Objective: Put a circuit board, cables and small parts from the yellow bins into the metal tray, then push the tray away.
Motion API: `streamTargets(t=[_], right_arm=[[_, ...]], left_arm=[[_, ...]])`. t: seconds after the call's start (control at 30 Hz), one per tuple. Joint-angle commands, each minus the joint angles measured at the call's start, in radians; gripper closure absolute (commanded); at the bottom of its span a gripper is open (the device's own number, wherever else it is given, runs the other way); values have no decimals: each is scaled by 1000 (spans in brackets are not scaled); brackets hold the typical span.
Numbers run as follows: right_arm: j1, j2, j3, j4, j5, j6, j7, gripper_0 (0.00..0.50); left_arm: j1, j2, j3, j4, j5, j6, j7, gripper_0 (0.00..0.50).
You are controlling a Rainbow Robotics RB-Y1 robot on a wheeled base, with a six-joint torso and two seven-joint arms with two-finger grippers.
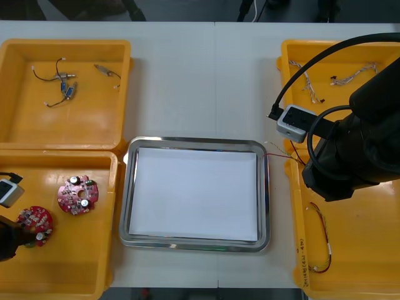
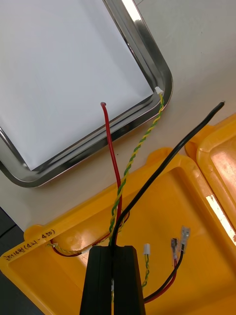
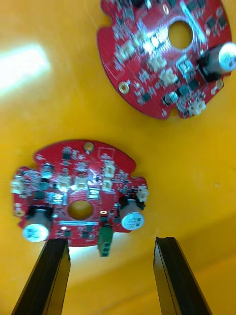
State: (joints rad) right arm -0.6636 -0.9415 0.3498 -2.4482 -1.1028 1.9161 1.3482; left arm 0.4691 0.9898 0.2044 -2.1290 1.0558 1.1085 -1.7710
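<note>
Right end effector (image 2: pixel 114 250) grips cables (image 2: pixel 129 167); left (image 3: pixel 112 241) by board (image 3: pixel 78 192)

red circuit boards (image 1: pixel 79 194), yellow bins (image 1: pixel 87 125)

Electronics workshop bench: yellow bins (image 1: pixel 25 125) of circuit boards (image 1: pixel 78 194) and cables (image 2: pixel 111 147) on a light table (image 1: pixel 200 81)

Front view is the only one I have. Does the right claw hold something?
Observer: Yes, the right claw is shut on cables, one red, one yellow and green, one black.
Operator: Where do they end?
Observer: The red end is at the right rim of the tray.
Operator: And the other arm?
Observer: The left claw is open, with a board just ahead of it.
</note>
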Motion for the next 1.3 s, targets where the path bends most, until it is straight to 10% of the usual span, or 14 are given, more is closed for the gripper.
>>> streamTargets(t=[0.03,0.7,1.3], right_arm=[[-31,-6,11,-12,-11,4,-6,500],[-33,-6,11,-14,-9,4,-12,500],[-31,-6,12,-17,-9,4,-20,500]], left_arm=[[-33,-13,73,-35,21,34,-16,0],[-26,-94,187,-91,3,189,-21,0],[103,-105,101,-91,-65,-7,-76,0]])
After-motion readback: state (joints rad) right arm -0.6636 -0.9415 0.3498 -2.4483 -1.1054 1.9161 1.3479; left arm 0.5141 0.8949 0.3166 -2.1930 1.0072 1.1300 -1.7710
